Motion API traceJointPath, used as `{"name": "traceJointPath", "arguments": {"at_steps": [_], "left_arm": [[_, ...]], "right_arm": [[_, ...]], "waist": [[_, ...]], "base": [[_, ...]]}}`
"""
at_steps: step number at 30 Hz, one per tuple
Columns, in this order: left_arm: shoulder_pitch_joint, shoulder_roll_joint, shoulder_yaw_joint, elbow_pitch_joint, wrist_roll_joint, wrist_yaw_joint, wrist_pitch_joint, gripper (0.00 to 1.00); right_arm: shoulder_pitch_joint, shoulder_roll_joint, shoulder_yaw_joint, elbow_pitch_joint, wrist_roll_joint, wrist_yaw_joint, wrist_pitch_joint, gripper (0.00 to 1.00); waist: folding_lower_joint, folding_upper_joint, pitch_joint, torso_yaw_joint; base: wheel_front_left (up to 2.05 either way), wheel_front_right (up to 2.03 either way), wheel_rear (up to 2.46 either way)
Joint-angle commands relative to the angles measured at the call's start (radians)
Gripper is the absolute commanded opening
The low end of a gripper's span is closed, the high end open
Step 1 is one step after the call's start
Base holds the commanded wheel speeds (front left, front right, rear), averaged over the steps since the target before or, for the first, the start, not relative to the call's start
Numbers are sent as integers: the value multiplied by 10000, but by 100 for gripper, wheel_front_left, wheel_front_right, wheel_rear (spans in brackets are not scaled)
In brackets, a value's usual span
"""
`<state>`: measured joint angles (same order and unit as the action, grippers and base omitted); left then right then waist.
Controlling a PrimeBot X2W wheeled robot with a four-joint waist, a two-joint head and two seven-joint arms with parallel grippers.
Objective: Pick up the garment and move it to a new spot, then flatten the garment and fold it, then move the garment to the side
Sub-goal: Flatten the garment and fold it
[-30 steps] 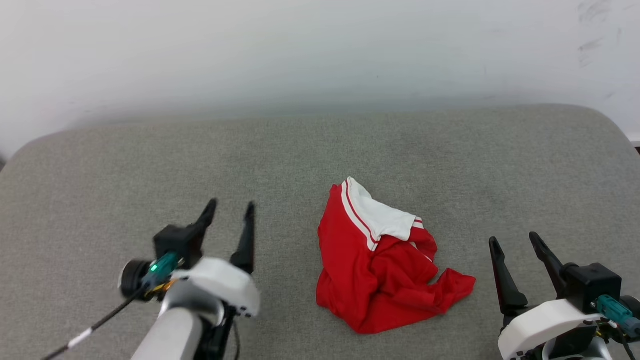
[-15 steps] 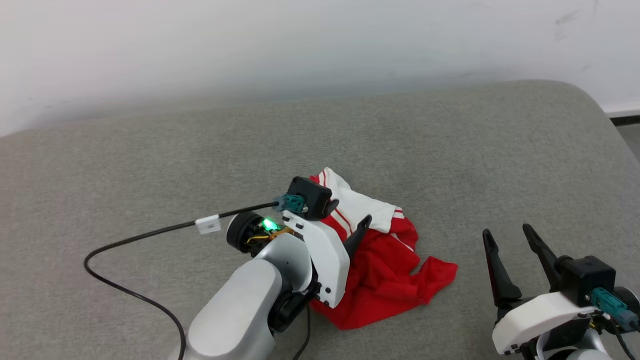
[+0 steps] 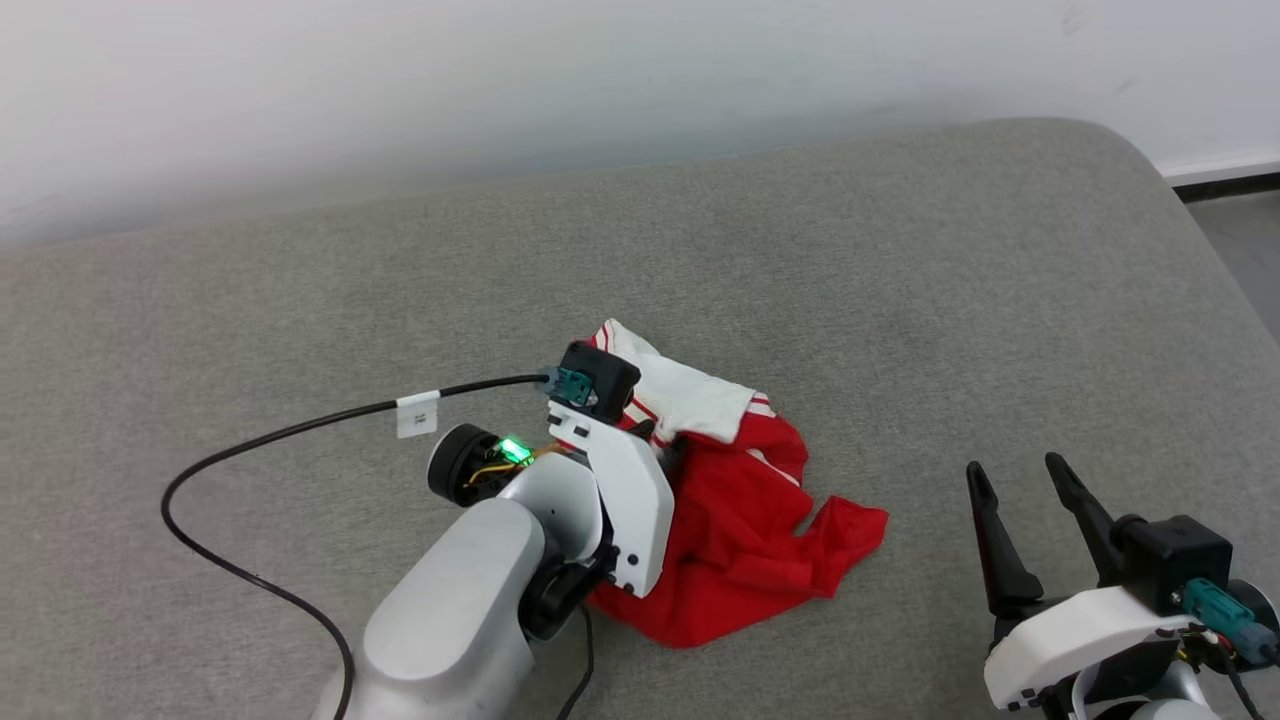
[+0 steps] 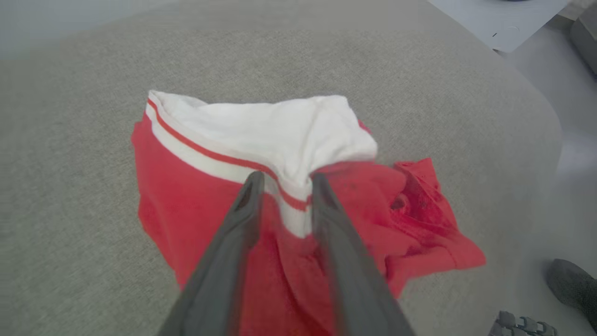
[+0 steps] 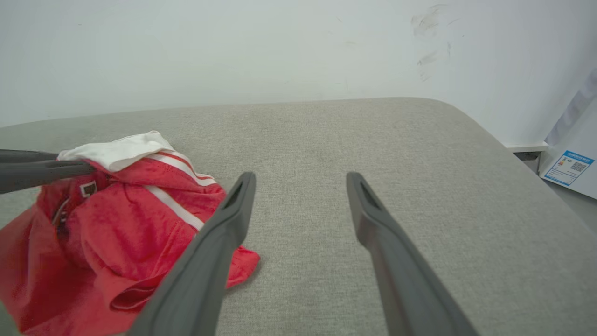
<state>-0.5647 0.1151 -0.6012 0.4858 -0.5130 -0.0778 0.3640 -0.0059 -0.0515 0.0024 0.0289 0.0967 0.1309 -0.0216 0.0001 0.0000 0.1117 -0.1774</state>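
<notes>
The garment [image 3: 740,540] lies bunched on the counter [image 3: 900,300], and the wall [image 3: 600,80] stands behind the counter's far edge. The left pincer [image 4: 284,179] reaches in from the garment's near left side, with a raised fold between its fingers. The right pincer [image 3: 1015,467] hangs well apart to the garment's right, over bare counter. A cable [image 3: 300,430] loops across the counter at the left.

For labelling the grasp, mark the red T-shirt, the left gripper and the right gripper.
red T-shirt [image 3: 740,540]: head view, on its crumpled red body.
left gripper [image 4: 286,176]: left wrist view, midway between its fingertips.
right gripper [image 5: 301,175]: right wrist view, midway between its fingertips.
</notes>
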Motion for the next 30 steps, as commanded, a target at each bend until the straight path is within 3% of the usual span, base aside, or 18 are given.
{"name": "traceJointPath", "arguments": {"at_steps": [1, 6, 13, 20, 21, 22, 23, 30], "left_arm": [[-92, 62, 58, -91, 53, 68, -118, 0], [196, 363, 412, -874, 23, 310, -789, 0], [1827, 1088, 1641, -2158, -539, 1413, -1477, 0], [4217, 1360, 2645, -2096, -1580, 2181, -1633, 0], [4467, 1349, 2686, -2030, -1660, 2202, -1638, 11], [4637, 1341, 2725, -1991, -1707, 2246, -1703, 38], [4768, 1342, 2744, -1966, -1724, 2276, -1777, 100], [4932, 1428, 2808, -2361, -1081, 2507, -3127, 100]], "right_arm": [[-71, 18, -19, 8, 71, -3, -67, 100], [-126, 17, -32, 19, 36, -3, -58, 100], [-95, 18, -147, -93, -60, -3, 9, 100], [-177, 17, -81, -97, -71, -3, 67, 100], [-189, 17, -83, -105, -80, -3, 68, 100], [-192, 17, -90, -112, -90, -3, 64, 100], [-187, 18, -103, -120, -107, -3, 69, 100], [-99, 17, -160, -134, -255, -3, 142, 100]], "waist": [[-1, 0, -33, 75], [-1, 0, -104, 415], [-1, 0, -148, 864], [-1, 0, -167, 1009], [-1, 0, -169, 1019], [-1, 0, -175, 1029], [-1, 0, -183, 1037], [-1, 0, -457, 1085]], "base": [[0, 0, 0], [0, 0, 0], [0, 0, 0], [0, 0, 0], [0, 0, 0], [0, 0, 0], [0, 0, 0], [0, 0, 0]]}}
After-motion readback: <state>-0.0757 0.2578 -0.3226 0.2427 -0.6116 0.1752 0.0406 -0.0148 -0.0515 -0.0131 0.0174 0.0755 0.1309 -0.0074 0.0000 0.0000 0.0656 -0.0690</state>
